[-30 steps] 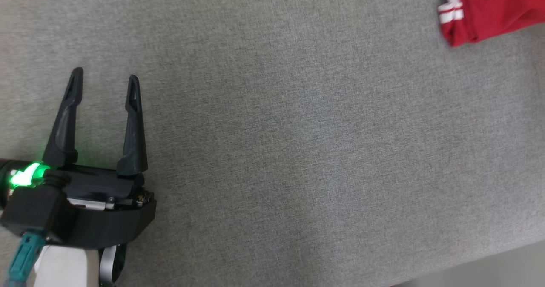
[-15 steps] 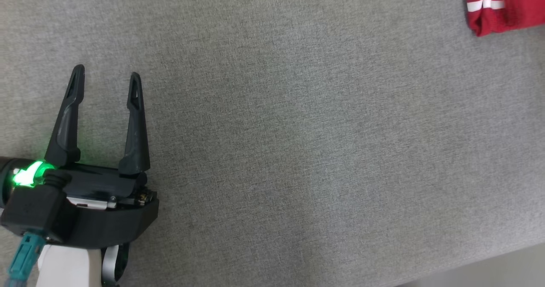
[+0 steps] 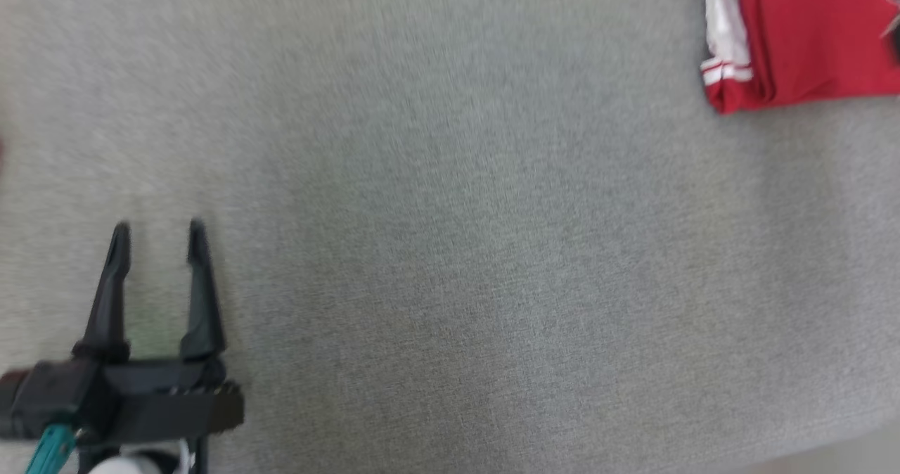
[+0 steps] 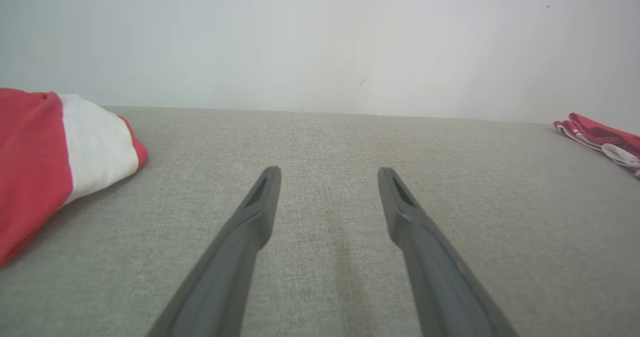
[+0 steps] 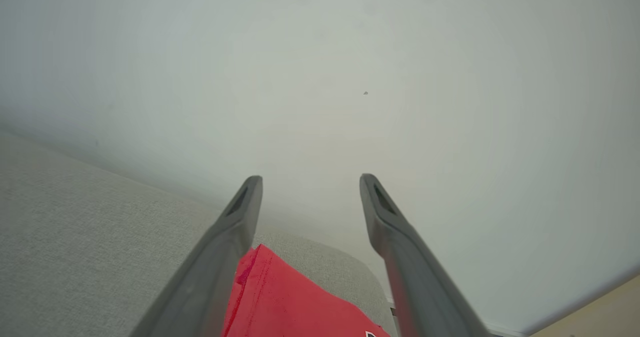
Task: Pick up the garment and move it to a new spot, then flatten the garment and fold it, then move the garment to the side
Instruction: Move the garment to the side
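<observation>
The garment (image 3: 801,38), red with white striped trim, lies folded on the grey fabric surface (image 3: 492,249) at the top right of the head view. It also lies far off at the right edge of the left wrist view (image 4: 600,136). My right gripper (image 5: 311,184) hangs open high above the level of the garment (image 5: 290,302), with nothing between its fingers. My left gripper (image 3: 159,238) is open and empty at the lower left, low over bare fabric (image 4: 329,177), far from the garment.
A second red and white cloth (image 4: 50,152) lies bunched to the left of my left gripper. A pale wall (image 4: 320,42) rises behind the surface. The surface's front edge (image 3: 844,453) runs across the lower right corner of the head view.
The whole head picture has shifted and blurred, so the camera is moving. The left gripper now shows lower and smaller in it, still open. The garment stays at the top right.
</observation>
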